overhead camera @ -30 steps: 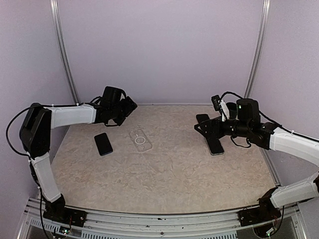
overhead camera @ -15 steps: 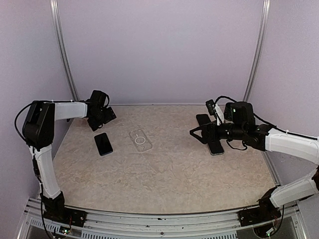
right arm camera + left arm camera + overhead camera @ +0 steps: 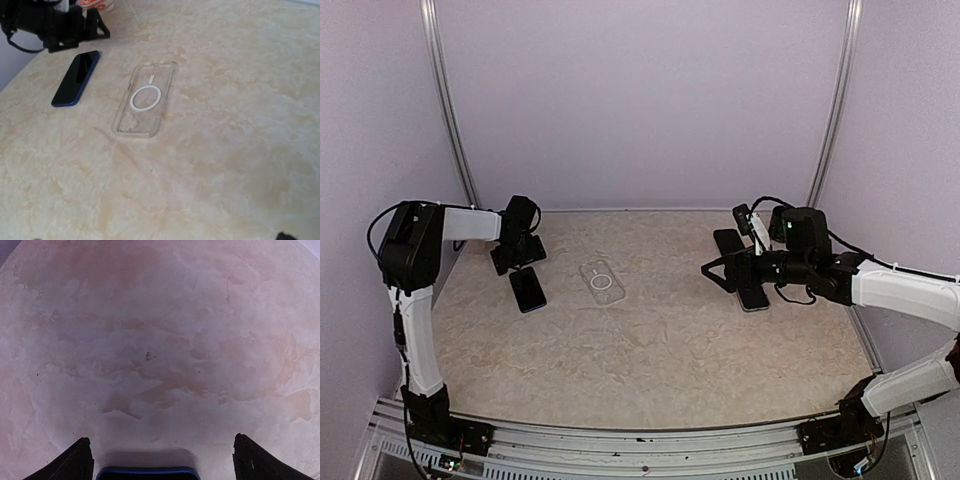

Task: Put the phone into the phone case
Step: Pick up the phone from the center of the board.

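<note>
The dark phone with a blue rim (image 3: 528, 290) lies flat at the table's left. It also shows in the right wrist view (image 3: 76, 77). The clear phone case with a white ring (image 3: 602, 281) lies just to its right, empty, and it shows in the right wrist view too (image 3: 145, 99). My left gripper (image 3: 515, 256) is open and low over the phone's far end. In the left wrist view the phone's blue end (image 3: 147, 472) sits between its spread fingertips (image 3: 75, 460). My right gripper (image 3: 714, 272) is open and empty, well right of the case, pointing at it.
A second dark phone (image 3: 752, 293) and a dark flat object (image 3: 726, 240) lie under my right arm. A white cup with red print (image 3: 97, 4) stands behind the left arm. The walls stand close at the left and back.
My left gripper has swung from the back of the table left and down to just above the phone's far end. My right gripper shifted a little left.
</note>
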### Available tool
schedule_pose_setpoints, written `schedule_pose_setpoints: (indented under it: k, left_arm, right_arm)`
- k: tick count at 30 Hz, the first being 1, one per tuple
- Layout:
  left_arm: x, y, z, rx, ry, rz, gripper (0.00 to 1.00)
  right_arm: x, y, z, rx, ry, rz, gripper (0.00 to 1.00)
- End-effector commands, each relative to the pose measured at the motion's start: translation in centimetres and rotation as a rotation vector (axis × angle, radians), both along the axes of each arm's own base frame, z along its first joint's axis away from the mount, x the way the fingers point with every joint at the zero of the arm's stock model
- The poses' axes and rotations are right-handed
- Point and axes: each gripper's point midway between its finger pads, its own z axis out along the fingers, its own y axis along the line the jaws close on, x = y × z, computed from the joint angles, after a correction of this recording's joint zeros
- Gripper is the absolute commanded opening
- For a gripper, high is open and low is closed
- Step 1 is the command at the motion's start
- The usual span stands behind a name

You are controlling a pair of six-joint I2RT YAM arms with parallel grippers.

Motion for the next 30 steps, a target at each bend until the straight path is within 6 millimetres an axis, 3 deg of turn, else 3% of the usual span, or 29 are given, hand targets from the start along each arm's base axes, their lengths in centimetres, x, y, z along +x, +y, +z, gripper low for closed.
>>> schedule_pose_setpoints:
  k: [1,18,30]
  left_arm:
    - [-1.5,0.4,-2.4,-0.001,0.064,-0.008,0.93]
    - [-6.0,-0.3,-4.4,-0.075,0.168,0.011,0.95]
    - [-8.2,-1.9,-6.8,-0.036,0.271,-0.048,0.86]
  right_arm:
    - [-0.3,0.6,0.4,0.018,-0.012,0.012,0.99]
    - [-0.3,0.5,0.1,0.016,-0.008,0.008,0.99]
    - [-0.6,0.1,0.6,0.013,-0.022,-0.001,0.99]
